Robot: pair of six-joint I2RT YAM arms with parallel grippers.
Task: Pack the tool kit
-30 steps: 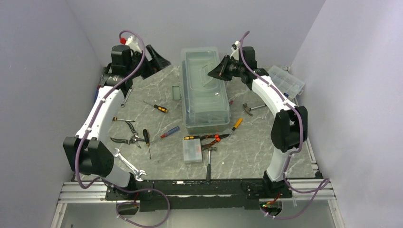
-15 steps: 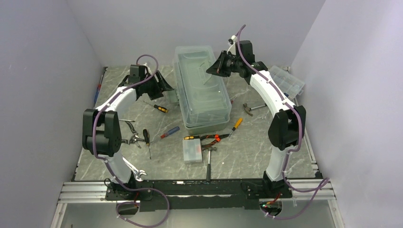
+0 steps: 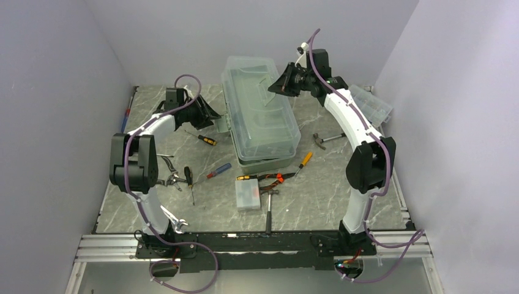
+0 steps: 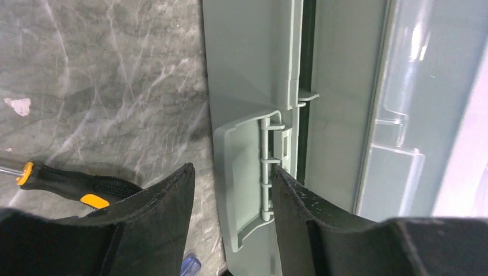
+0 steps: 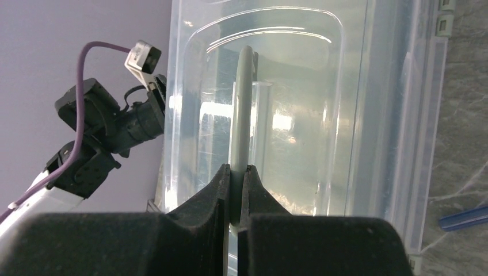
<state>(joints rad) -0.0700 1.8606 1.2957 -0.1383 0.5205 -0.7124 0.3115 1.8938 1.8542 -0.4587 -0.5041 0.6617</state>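
Observation:
The grey-green toolbox (image 3: 264, 160) with a clear lid (image 3: 260, 104) stands mid-table, its top tilted toward the left. My right gripper (image 3: 273, 86) is shut on the lid's grey handle (image 5: 243, 115), pinched between its jaws (image 5: 235, 172). My left gripper (image 3: 215, 118) is low at the box's left side. It is open, its jaws either side of the grey latch (image 4: 250, 178) without closing on it (image 4: 233, 172). A dark gap runs beside the latch between lid and base.
Loose tools lie in front of and left of the box: a black-yellow screwdriver (image 3: 204, 138), pliers (image 3: 165, 177), a red-blue screwdriver (image 3: 219, 170), a wrench (image 3: 166, 211), a hammer (image 3: 268, 208), a small parts box (image 3: 247, 193). A clear organiser (image 3: 369, 104) sits at the right.
My left arm swung down from the back left to the box's left latch. The right gripper kept hold of the handle, and the lid shifted only slightly.

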